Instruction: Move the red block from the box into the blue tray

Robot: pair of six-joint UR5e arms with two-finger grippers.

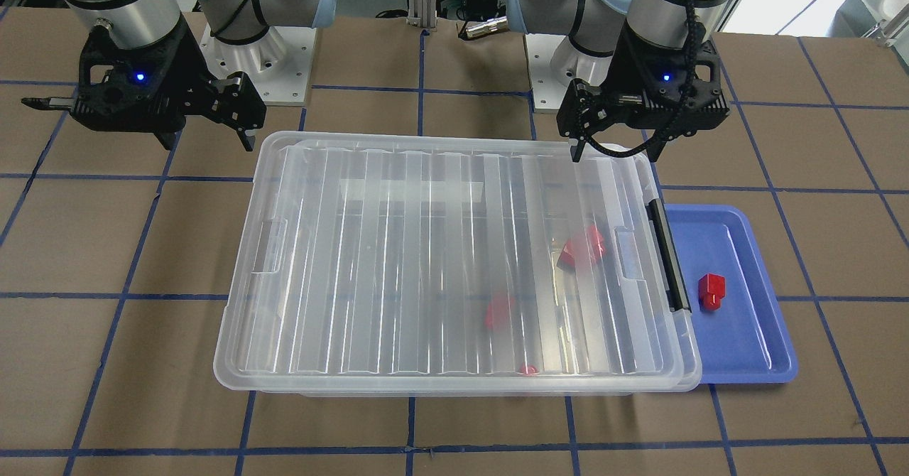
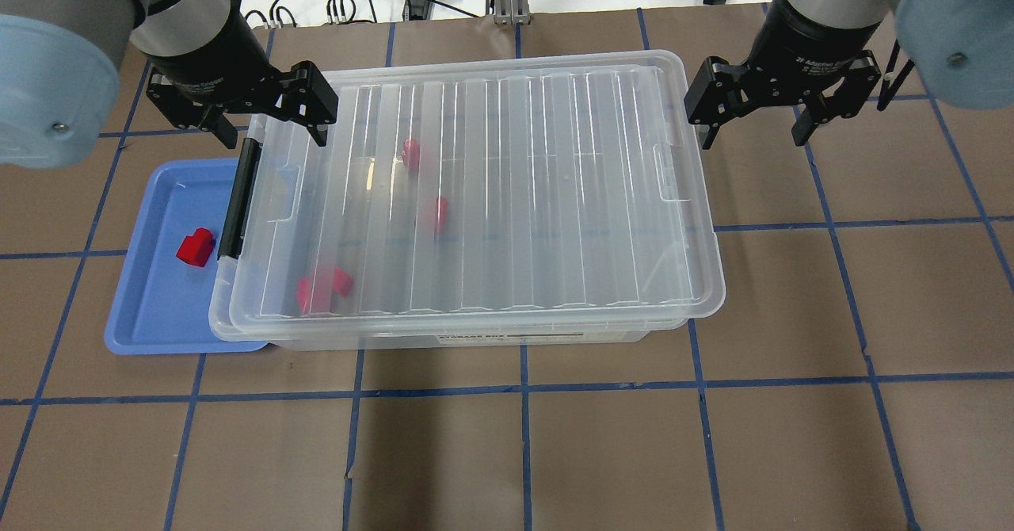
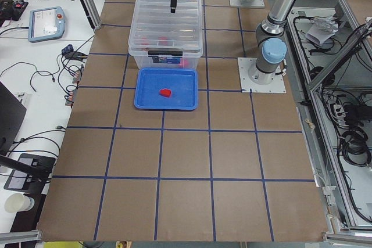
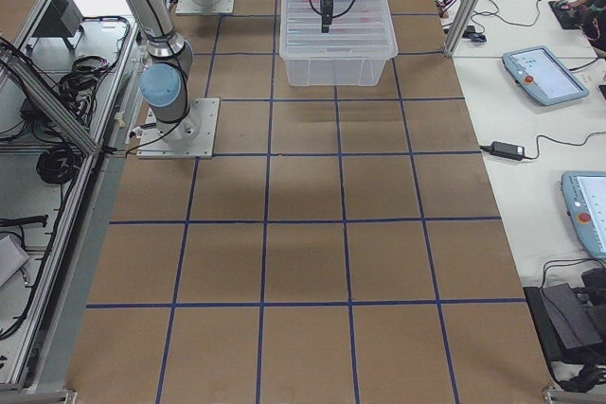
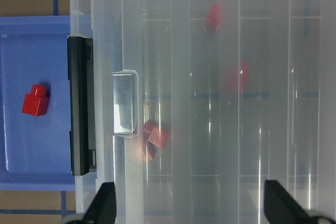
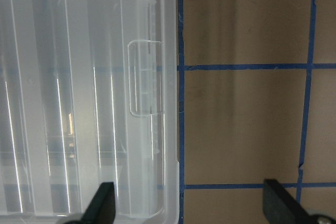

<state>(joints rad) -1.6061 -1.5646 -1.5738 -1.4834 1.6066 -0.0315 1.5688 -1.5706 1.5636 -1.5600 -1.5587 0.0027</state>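
Several red pieces (image 2: 322, 288) inside lidded box (image 2: 602, 198); red block (image 2: 196, 246) in blue tray (image 2: 150, 309); left gripper (image 2: 275, 136), right gripper (image 2: 752, 139) spread.

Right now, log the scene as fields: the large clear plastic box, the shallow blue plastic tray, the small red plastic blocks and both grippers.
Box: clear plastic box, ribbed lid on, black latch facing the tray
Tray: blue plastic tray, beside the box's latch end
In tray: one red block
In box: about four red pieces, blurred through the lid
Left gripper: open, empty, above the latch end
Right gripper: open, empty, above the opposite end
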